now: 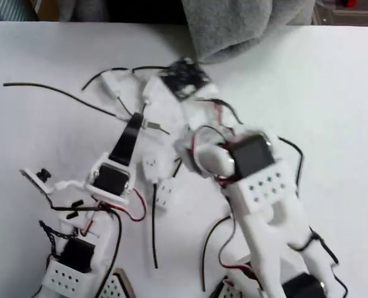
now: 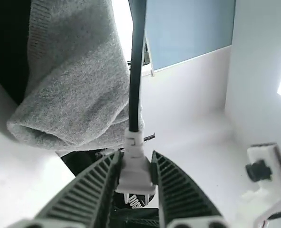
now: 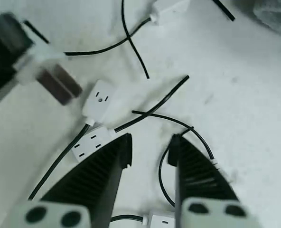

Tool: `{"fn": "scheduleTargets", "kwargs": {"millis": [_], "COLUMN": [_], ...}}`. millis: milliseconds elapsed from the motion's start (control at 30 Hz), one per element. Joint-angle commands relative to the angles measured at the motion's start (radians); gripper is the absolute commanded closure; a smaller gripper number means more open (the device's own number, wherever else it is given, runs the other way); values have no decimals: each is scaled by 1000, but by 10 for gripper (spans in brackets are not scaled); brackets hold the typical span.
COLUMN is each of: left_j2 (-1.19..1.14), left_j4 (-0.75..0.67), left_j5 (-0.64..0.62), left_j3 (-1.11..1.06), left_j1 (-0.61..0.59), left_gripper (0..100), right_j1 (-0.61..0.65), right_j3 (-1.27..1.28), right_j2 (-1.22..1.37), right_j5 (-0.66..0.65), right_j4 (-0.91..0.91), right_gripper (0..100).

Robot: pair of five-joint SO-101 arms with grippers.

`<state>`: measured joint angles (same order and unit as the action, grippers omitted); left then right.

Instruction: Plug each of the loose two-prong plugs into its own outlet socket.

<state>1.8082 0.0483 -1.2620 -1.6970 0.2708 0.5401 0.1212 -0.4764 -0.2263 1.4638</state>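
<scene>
Plug (image 2: 133,176) pinched in left end effector (image 2: 135,156); right end effector (image 3: 150,145) spread, empty, over cords (image 3: 152,105)

It looks like a small robotics lab or a tinkerer's workroom. A plain white surface (image 1: 333,93) carries one arm (image 1: 268,192) of white printed plastic and a second arm (image 1: 109,180) beside it. Both have black motor blocks (image 1: 252,155) and bare red and black wires (image 1: 138,214) left exposed. Loose cords (image 1: 154,230) and outlet blocks (image 1: 166,192) lie scattered about. Behind stand a white wall (image 2: 259,71) and a blue panel (image 2: 188,28).
</scene>
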Motion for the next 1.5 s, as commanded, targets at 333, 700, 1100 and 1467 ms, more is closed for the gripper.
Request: {"fn": "scheduleTargets", "kwargs": {"millis": [333, 700, 1100, 1467], "left_j2": [16, 16, 16, 16], "left_j4": [15, 26, 26, 43], "left_j5": [-5, -5, -5, -5], "left_j3": [5, 5, 5, 5], "left_j1": [13, 13, 13, 12], "left_gripper": [974, 974, 974, 974], "right_j1": [82, 64, 18, 19], "right_j3": [-342, -620, -707, -707], "right_j2": [305, 539, 604, 604], "right_j5": [-6, -3, -2, 0], "right_j4": [81, 85, 87, 185], "right_gripper": [926, 926, 926, 926]}}
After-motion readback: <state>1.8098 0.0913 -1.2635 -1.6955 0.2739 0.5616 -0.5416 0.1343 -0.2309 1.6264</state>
